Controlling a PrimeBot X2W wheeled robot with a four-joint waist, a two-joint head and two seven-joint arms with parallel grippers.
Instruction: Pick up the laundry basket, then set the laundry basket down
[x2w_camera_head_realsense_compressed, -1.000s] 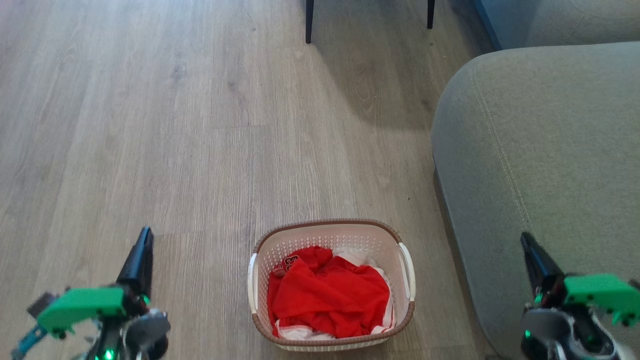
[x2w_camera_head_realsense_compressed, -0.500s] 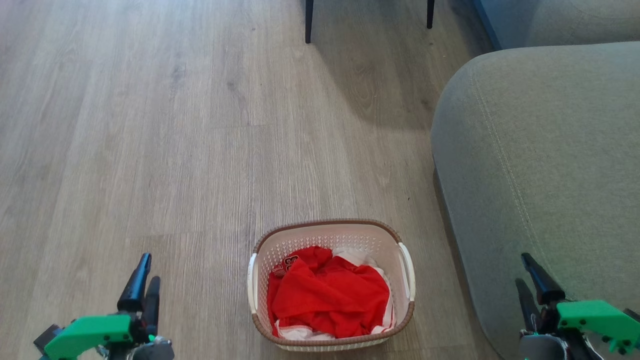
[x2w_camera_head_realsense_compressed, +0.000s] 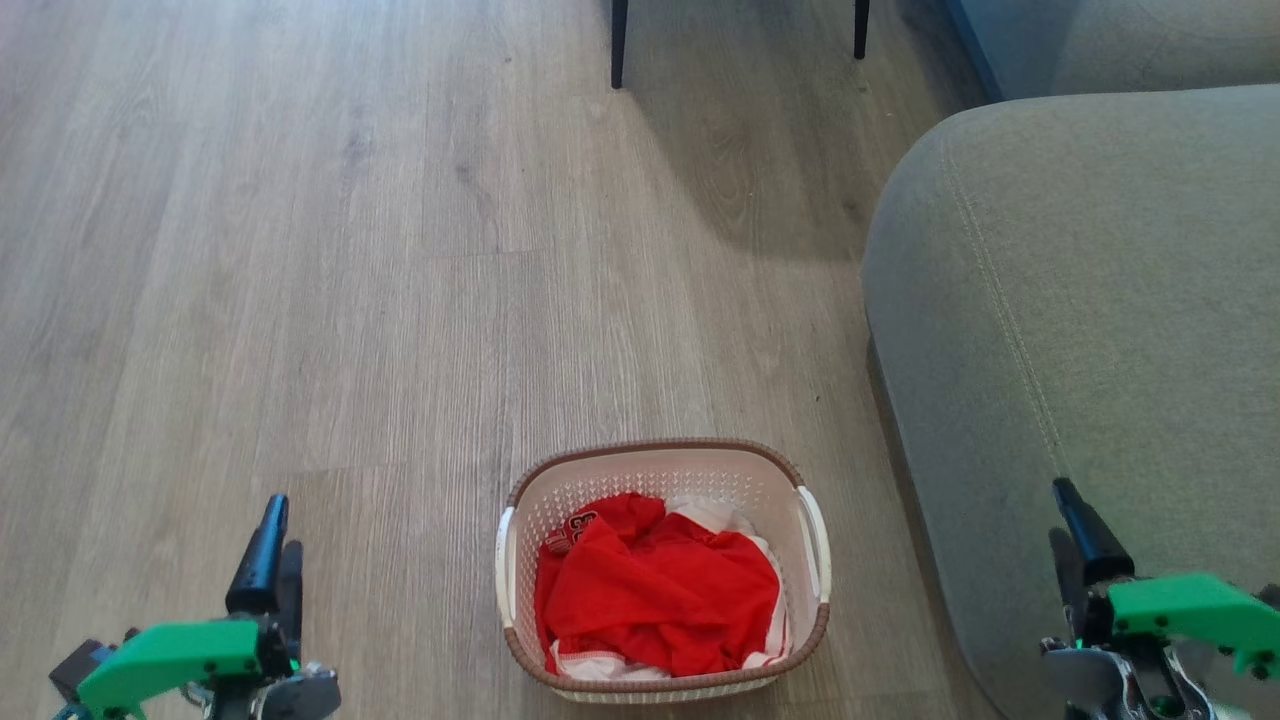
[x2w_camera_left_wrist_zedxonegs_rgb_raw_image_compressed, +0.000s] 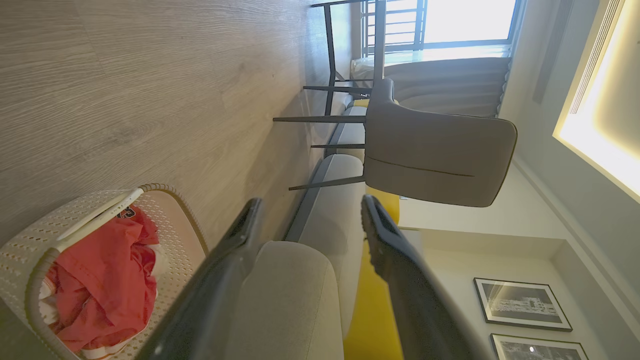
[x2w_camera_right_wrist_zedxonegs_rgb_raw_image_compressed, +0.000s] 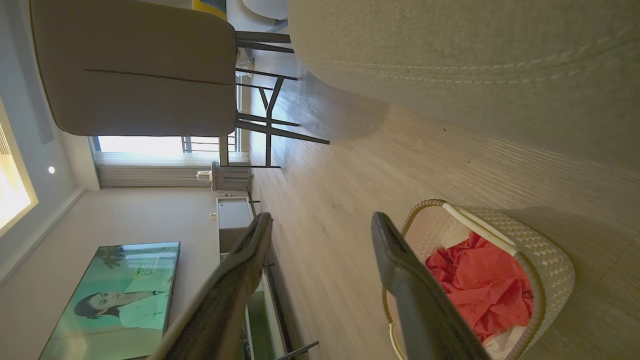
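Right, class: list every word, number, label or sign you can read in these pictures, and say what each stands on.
Nothing here reads clearly.
Crumpled red cloth in the white perforated plastic laundry basket with brown rim: a white-edged print near its fold, too creased to read.
Flat television screen: small pale lines of writing, too blurred to read.

The floor (x2w_camera_head_realsense_compressed: 350, 250) is made of pale wood planks. A big grey sofa (x2w_camera_head_realsense_compressed: 1080, 300) sits on the right. Far off, a grey chair (x2w_camera_left_wrist_zedxonegs_rgb_raw_image_compressed: 435, 150) stands on thin dark legs. Bright light comes through a window (x2w_camera_left_wrist_zedxonegs_rgb_raw_image_compressed: 465, 20). A TV (x2w_camera_right_wrist_zedxonegs_rgb_raw_image_compressed: 115, 295) glows by one wall. Framed pictures (x2w_camera_left_wrist_zedxonegs_rgb_raw_image_compressed: 522, 304) hang on another.
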